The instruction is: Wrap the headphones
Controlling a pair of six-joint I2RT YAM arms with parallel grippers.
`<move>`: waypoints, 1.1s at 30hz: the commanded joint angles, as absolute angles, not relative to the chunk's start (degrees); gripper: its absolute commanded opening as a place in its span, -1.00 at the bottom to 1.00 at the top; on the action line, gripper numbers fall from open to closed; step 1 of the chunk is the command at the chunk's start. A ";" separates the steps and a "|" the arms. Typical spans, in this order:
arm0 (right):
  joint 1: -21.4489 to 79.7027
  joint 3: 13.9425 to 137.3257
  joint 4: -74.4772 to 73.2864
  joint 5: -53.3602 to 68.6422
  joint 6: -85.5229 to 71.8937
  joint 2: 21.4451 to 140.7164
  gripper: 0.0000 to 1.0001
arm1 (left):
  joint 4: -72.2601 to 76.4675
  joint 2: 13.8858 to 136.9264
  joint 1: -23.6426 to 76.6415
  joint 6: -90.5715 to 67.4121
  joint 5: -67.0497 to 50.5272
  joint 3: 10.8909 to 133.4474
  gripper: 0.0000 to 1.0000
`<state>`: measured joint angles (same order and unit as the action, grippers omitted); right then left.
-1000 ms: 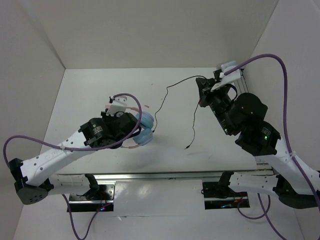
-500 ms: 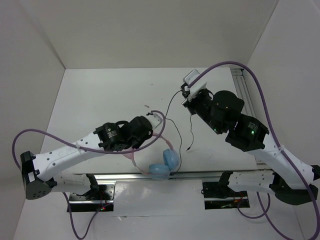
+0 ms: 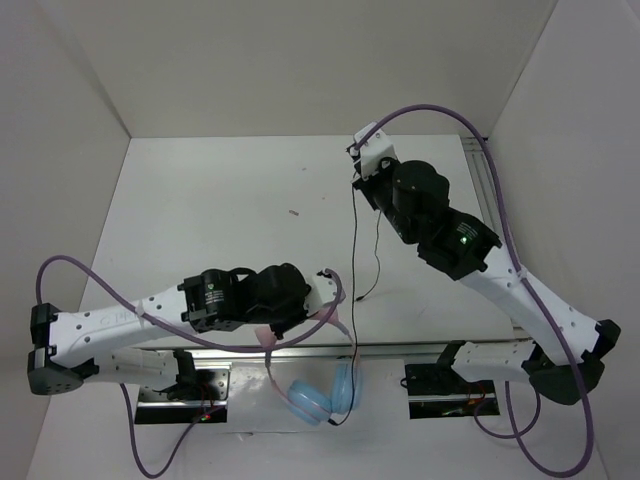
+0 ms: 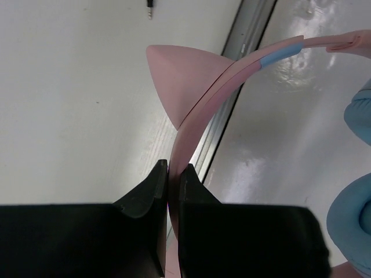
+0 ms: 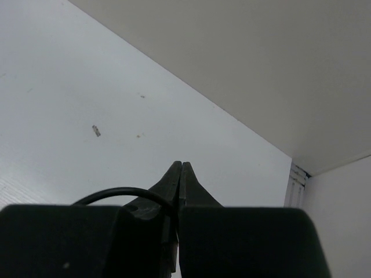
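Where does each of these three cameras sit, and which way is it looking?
Top external: fixed above and behind, looking down on the table; left arm and right arm show.
Left wrist: rides the left arm, looking down past the left gripper, shut on the headphones.
Right wrist: rides the right arm, looking across the table at the back wall; the right gripper pinches the cable.
Shared: top and left wrist show the ear cups.

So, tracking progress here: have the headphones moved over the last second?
Yes. The headphones shifted from mid-table toward the near edge, now hanging beyond the aluminium rail.
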<state>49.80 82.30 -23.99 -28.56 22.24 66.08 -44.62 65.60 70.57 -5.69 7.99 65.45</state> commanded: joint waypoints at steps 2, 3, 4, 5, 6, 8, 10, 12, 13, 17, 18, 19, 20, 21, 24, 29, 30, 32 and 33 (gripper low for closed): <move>46.06 81.31 -19.42 -24.97 18.90 68.20 -1.00 | -40.00 63.12 71.28 -3.87 -0.77 66.01 -1.00; 45.45 81.30 -19.42 -23.74 18.03 68.90 -1.00 | -39.99 62.24 71.28 -3.35 -1.75 66.01 -1.00; 44.13 81.30 -19.42 -20.95 17.15 68.91 -1.00 | -38.51 61.18 71.28 -3.34 -2.71 66.01 -1.00; 43.60 81.30 -19.42 -19.87 17.14 69.69 -1.00 | -38.50 60.21 71.28 -3.34 -4.20 66.01 -1.00; 43.59 80.78 -19.42 -18.91 16.44 70.48 -1.00 | -37.80 58.20 71.28 -2.82 -5.00 66.01 -1.00; 41.84 80.77 -19.95 -16.35 15.73 72.23 -1.00 | -37.27 56.35 71.28 -2.12 -7.80 67.41 -1.00; 41.14 80.07 -19.95 -14.86 14.51 73.30 -1.00 | -36.74 54.23 71.28 -2.11 -8.53 69.51 -1.00; 40.43 77.97 -18.65 -14.24 13.89 73.83 -1.00 | -36.74 52.66 71.28 -1.59 -10.20 70.92 -1.00; 38.86 77.18 -18.02 -13.37 13.28 73.83 -1.00 | -36.74 52.12 71.28 -1.58 -10.20 70.93 -1.00; 36.30 74.71 -16.35 -10.82 12.13 73.13 -1.00 | -36.74 48.97 71.28 -1.58 -9.67 72.42 -1.00; 35.69 74.71 -15.74 -10.11 12.13 73.13 -1.00 | -36.74 48.17 71.28 -2.10 -9.67 72.42 -1.00; 35.68 74.71 -15.73 -10.11 11.61 73.13 -1.00 | -35.35 47.21 71.28 -2.11 -9.67 72.42 -1.00; 35.68 74.71 -15.73 -9.59 11.60 73.13 -1.00 | -34.81 46.24 71.28 -2.11 -9.67 72.42 -1.00; 35.68 74.71 -15.73 -9.58 11.60 73.65 -1.00 | -34.20 44.40 71.28 -2.63 -9.67 72.42 -1.00; 35.16 74.10 -15.73 -9.58 10.55 74.27 -1.00 | -32.70 42.19 71.28 -3.16 -8.62 72.42 -1.00; 34.54 72.43 -14.15 -3.80 8.96 75.06 -1.00 | -29.28 39.38 71.28 -5.00 -3.88 73.56 -1.00; 34.54 72.42 -14.15 -2.39 8.36 75.75 -1.00 | -27.79 39.38 71.28 -5.53 -2.39 73.56 -1.00; 34.54 70.93 -12.49 2.08 8.35 76.46 -1.00 | -26.11 39.98 71.28 -7.46 4.28 74.18 -1.00; 34.54 70.06 -11.44 6.63 7.74 76.46 -1.00 | -25.32 40.95 71.28 -8.43 6.83 74.18 -1.00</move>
